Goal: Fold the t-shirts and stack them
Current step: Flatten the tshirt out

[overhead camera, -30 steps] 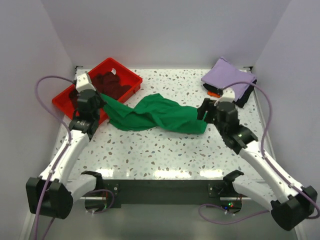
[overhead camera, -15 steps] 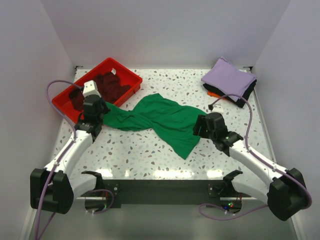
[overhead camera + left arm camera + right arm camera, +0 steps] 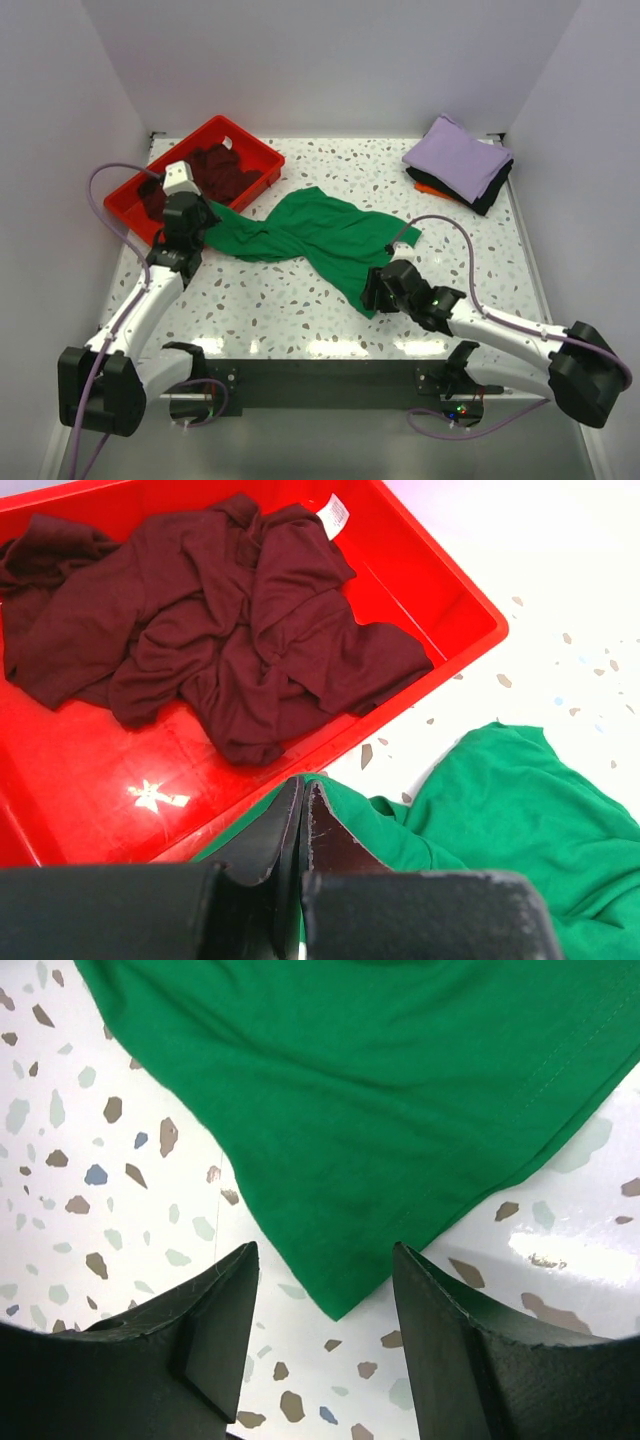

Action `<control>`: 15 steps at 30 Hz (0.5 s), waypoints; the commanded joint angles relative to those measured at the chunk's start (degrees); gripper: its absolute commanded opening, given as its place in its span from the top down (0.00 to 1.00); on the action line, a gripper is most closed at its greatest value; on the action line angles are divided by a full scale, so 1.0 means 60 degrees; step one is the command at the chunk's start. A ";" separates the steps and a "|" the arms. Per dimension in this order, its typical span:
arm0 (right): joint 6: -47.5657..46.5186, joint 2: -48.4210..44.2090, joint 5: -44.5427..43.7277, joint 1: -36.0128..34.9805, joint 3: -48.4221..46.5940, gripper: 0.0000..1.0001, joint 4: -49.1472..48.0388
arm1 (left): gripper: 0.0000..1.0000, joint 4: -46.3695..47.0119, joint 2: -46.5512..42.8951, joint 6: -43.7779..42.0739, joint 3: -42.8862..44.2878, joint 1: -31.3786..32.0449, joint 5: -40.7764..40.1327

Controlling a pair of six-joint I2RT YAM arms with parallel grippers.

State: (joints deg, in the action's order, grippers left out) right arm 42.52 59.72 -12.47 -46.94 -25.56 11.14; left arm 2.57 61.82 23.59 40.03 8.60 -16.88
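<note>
Left pincer (image 3: 303,785): fingers pressed together, with a bunched edge of the green t-shirt (image 3: 320,235) caught between them, just outside the near wall of the red tray (image 3: 262,152). Right pincer (image 3: 325,1260): jaws spread wide and holding nothing. It is set low over the tabletop (image 3: 290,300), one finger on either side of the pointed near corner of the same shirt; whether the fingers touch the cloth cannot be told.

The green t-shirt lies across the middle of the tabletop as a twisted band. It is narrow and gathered at its left end, where it is gripped. Towards the centre it broadens, and from there it tapers to the near corner that lies between the right fingers. A stitched hem runs along the right-hand edge of that corner in the right wrist view.

The maroon t-shirt (image 3: 220,630) sits crumpled inside the red tray at the far left, and its white label (image 3: 335,510) shows near the far wall.

At the far right corner, well apart from both arms, is a folded stack. The lavender t-shirt (image 3: 458,155) is on top, the black t-shirt (image 3: 495,190) is beneath it, and only a sliver of the orange t-shirt (image 3: 428,187) shows at the near edge.
</note>
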 commanded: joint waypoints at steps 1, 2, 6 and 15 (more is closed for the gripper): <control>0.0691 0.0036 -0.0835 -0.0453 0.0027 0.41 0.0164 | 1.00 0.0554 -0.0313 0.0125 -0.0109 -0.0042 0.0002; 0.0749 0.0022 -0.0924 -0.0526 0.0012 0.41 0.0252 | 1.00 0.0539 -0.0342 0.0125 -0.0124 -0.0042 -0.0013; 0.1174 0.0065 -0.1247 -0.1126 0.0012 0.41 0.0619 | 1.00 0.0539 -0.0460 0.0140 -0.0139 -0.0042 0.0016; 0.2009 0.0871 -0.2111 -0.2035 -0.0178 0.42 0.1088 | 1.00 0.0568 -0.0577 0.0154 -0.0153 -0.0042 0.0206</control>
State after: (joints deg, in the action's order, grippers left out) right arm 51.09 63.53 -20.53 -58.46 -25.54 16.53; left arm 2.52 59.72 23.59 39.44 8.60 -16.53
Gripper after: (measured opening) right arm 0.584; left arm 0.014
